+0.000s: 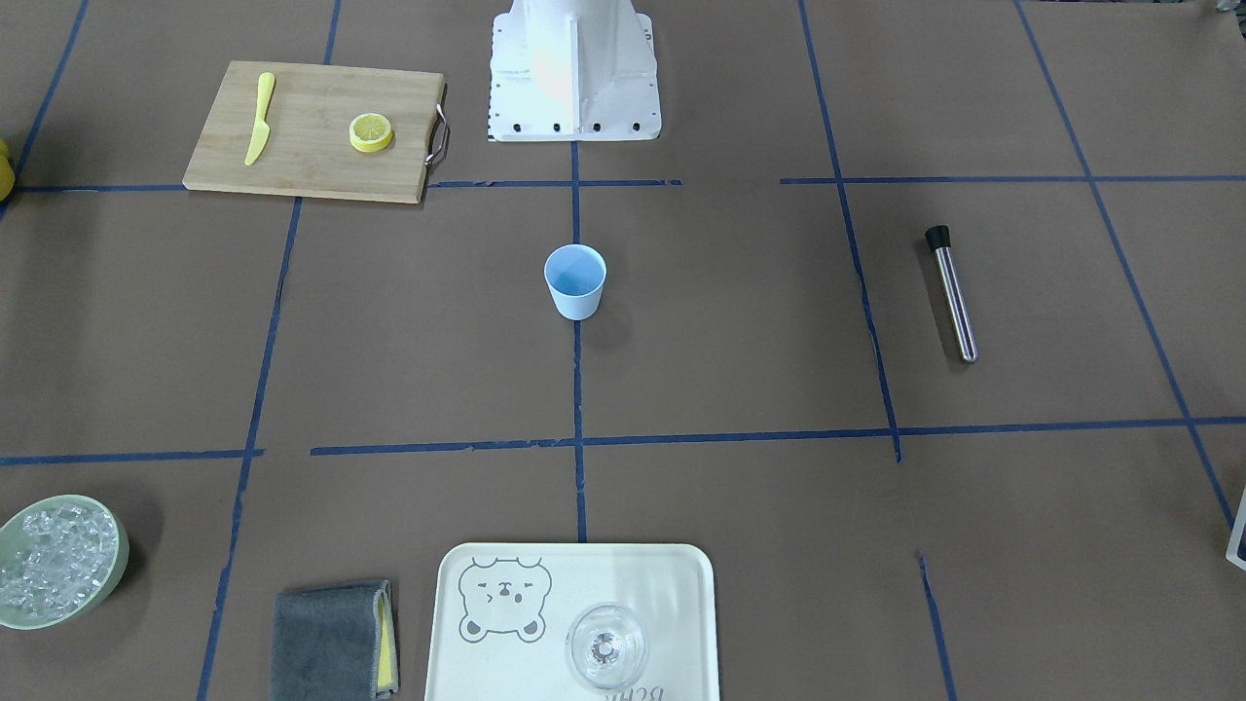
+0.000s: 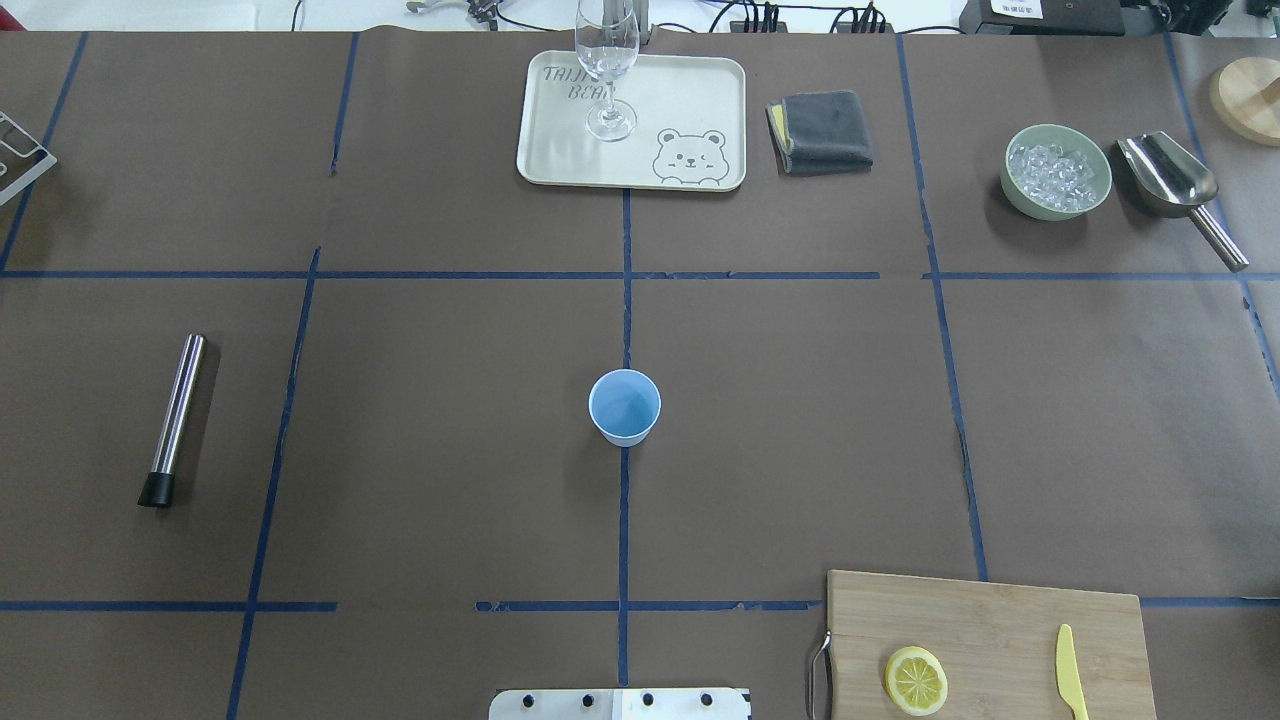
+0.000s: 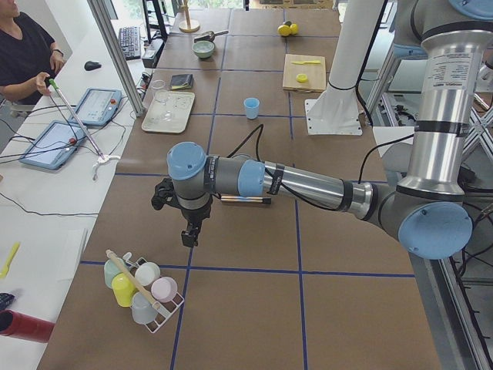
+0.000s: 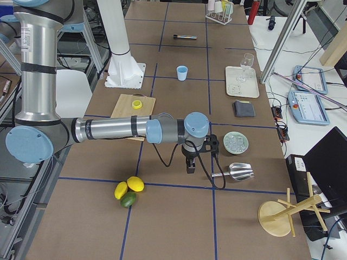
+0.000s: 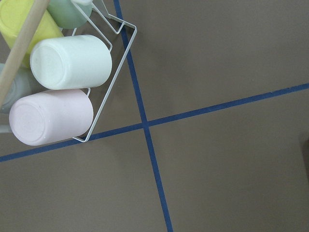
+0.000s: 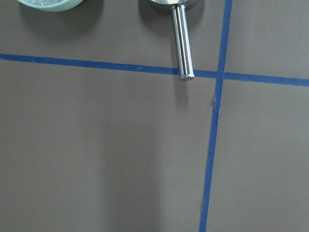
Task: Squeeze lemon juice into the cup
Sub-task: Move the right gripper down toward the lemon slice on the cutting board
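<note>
Overhead exterior view: the cup (image 2: 624,405) is stood upright at the middle of the counter (image 2: 450,480), right on the centre tape line, mouth up. It was probably put there so either arm can reach over it. The lemon (image 2: 915,680), one slice, is laid flat, cut face up, on the cutting board (image 2: 990,620) near the robot's base on its right side, well apart from the cup. A yellow knife (image 2: 1071,672) is laid on the same board, beside the slice, not touching it.

The left tool (image 3: 187,239) is hung pointing down over the counter's left end, near a rack of mugs (image 3: 142,289). The right tool (image 4: 190,167) is hung pointing down over the right end, near a metal scoop (image 4: 238,171) and a bowl of ice (image 4: 236,142). Both are shown only in the side views, and no fingers are caught by the wrist cameras. Spread or pressed together cannot be told for either.

The task is judged not started: the lemon is untouched and nothing is seen in the cup. The right arm is judged the likelier one for the pick, since the board is on its side. A flat thin slice offers little edge, so it could be pushed along the board rather than gripped.
</note>
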Available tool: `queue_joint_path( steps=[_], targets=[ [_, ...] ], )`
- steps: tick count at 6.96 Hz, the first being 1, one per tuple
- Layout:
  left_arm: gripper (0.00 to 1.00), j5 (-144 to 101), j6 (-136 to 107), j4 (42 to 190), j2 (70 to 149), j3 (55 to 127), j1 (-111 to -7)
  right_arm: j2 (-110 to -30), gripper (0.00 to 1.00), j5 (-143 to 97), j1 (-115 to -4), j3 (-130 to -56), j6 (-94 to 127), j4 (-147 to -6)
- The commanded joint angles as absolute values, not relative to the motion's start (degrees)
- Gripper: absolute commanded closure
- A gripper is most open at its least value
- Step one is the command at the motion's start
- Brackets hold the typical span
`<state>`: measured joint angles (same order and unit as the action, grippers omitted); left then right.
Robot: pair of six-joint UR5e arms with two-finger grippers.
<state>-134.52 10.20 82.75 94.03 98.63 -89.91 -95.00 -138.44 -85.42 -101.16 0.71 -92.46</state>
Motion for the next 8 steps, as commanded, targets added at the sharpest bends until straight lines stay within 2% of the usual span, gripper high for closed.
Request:
queue_joint_path(
  steps=[1,5,6,8],
  targets=[
    [0.0,-134.39,10.46,83.75,93.61,99.4,-90.0,-94.92,0.0,-138.43,-85.52,-101.25,0.7,-92.46],
    [0.0,-134.56,10.2,84.11,93.52,99.75,-89.74,-94.92,0.0,-138.51,-85.43,-102.47,1.84,-92.37],
    [0.0,-136.47,9.85,84.11,93.6,100.02,-89.74,-95.18,0.0,-138.69,-84.56,-104.57,2.37,-92.46],
    [0.0,-138.86,9.84,84.11,93.43,100.72,-89.3,-95.71,0.0,-138.78,-77.3,-112.98,19.49,-92.29]
  ],
)
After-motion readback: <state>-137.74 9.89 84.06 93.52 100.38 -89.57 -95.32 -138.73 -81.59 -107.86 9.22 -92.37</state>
